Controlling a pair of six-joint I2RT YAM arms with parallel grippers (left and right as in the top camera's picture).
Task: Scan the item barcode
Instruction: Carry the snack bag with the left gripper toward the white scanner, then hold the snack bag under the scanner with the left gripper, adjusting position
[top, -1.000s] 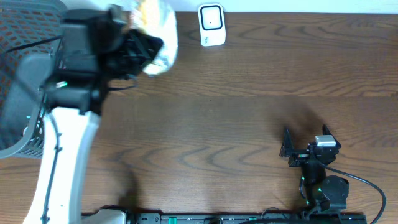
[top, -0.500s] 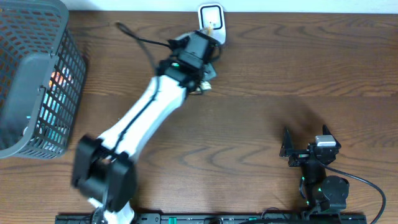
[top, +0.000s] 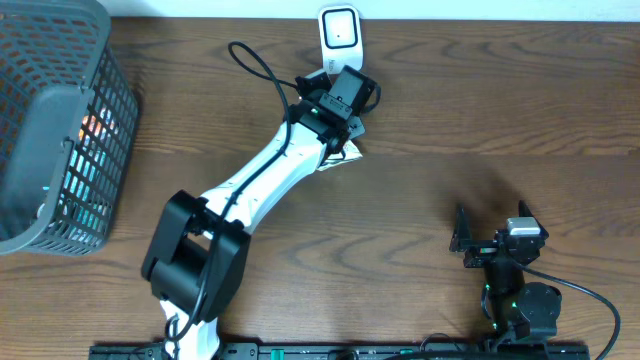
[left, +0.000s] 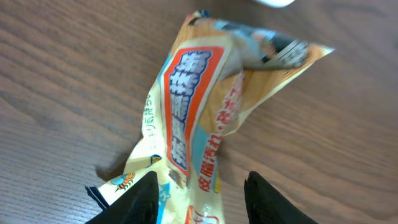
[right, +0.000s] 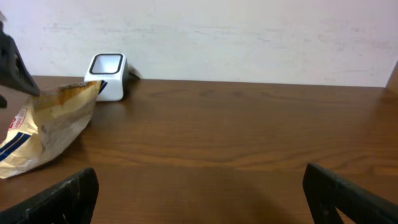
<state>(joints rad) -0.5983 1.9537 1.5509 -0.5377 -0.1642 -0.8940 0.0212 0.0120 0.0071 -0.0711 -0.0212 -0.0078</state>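
One crinkled orange-and-tan plastic snack packet (left: 199, 106) and one white boxy barcode scanner (top: 339, 28). One grey plastic mesh basket (top: 110, 110). Two black grippers: left gripper (left: 200, 186), right gripper (right: 199, 186).

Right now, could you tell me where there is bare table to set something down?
Free: the right half, between scanner and right gripper; also between basket and left arm. Crowded: by the scanner, where the left gripper straddles the snack packet.
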